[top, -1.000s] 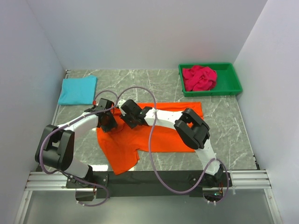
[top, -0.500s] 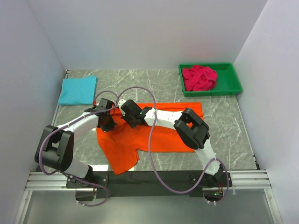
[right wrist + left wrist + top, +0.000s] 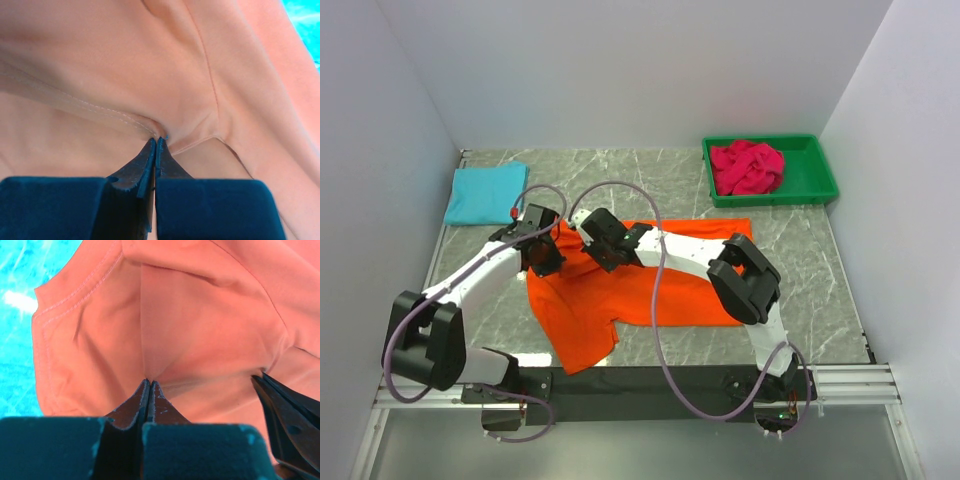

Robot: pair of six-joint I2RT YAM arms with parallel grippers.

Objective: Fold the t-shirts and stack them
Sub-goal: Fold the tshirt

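So: soft turquoise tee folded, far left. Crimson-pink tee crumpled in green plastic bin. Bright orange cloth tee mid-table, unfolded. Left gripper and right gripper both pinch its cloth.

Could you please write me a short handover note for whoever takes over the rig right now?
Grippers: the left gripper is shut, pinching the orange t-shirt near its far left edge; the right gripper is shut on the same shirt, close beside it.
Things: the orange t-shirt lies spread and rumpled mid-table. The turquoise t-shirt lies folded at the far left corner. The crimson t-shirt sits crumpled in the green bin at far right.
Done: turquoise folded.
Left: fold orange, fold crimson, stack all three.
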